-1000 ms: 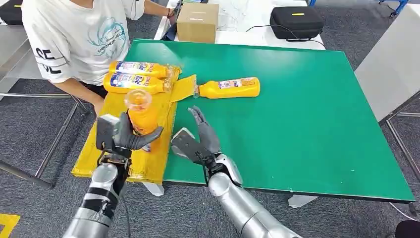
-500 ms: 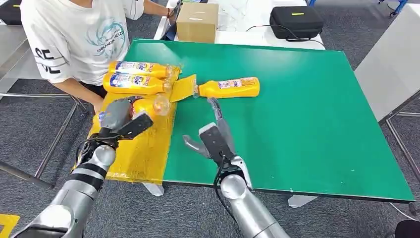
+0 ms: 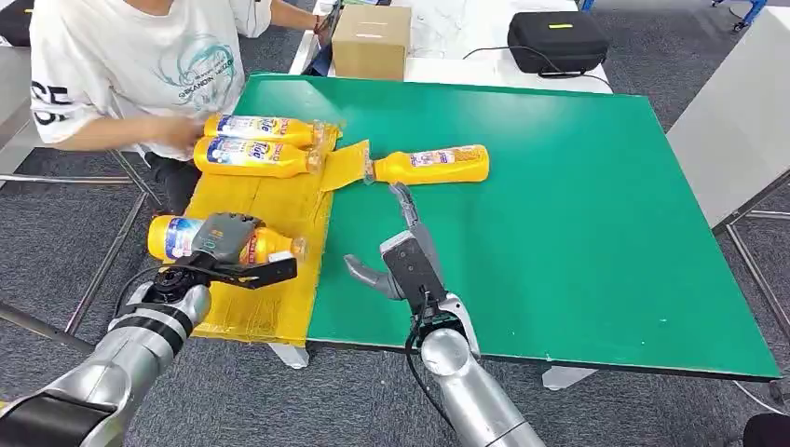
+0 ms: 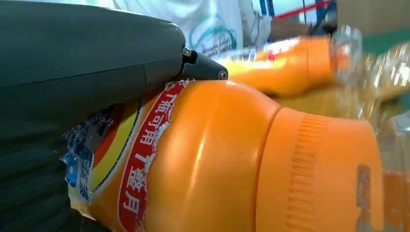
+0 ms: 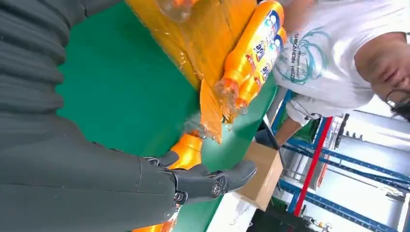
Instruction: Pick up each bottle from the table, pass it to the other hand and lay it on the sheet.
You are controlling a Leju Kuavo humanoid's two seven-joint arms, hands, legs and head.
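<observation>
My left hand (image 3: pixel 228 244) grips an orange bottle (image 3: pixel 177 237) laid on its side over the near part of the yellow sheet (image 3: pixel 270 200); up close the bottle (image 4: pixel 227 159) sits under my left hand (image 4: pixel 87 67). Two more orange bottles (image 3: pixel 251 156) (image 3: pixel 263 128) lie side by side at the sheet's far end. Another bottle (image 3: pixel 438 165) lies on the green table (image 3: pixel 578 223) just right of the sheet. My right hand (image 3: pixel 402 253) hovers open over the table's near edge, fingers pointing at that bottle. Its fingers (image 5: pixel 203 181) reach toward the bottle (image 5: pixel 186 150).
A person in a white shirt (image 3: pixel 140 65) stands at the sheet's far left, a hand (image 3: pixel 182 135) touching the far bottles. A cardboard box (image 3: pixel 371 42) and a black case (image 3: pixel 557 42) sit beyond the table. The sheet's corner (image 3: pixel 347 166) is folded up.
My left hand has tipped the bottle from upright to lying flat and lowered it toward the near sheet. My right hand drew back and straightened. The person's arm has reached to the far bottles.
</observation>
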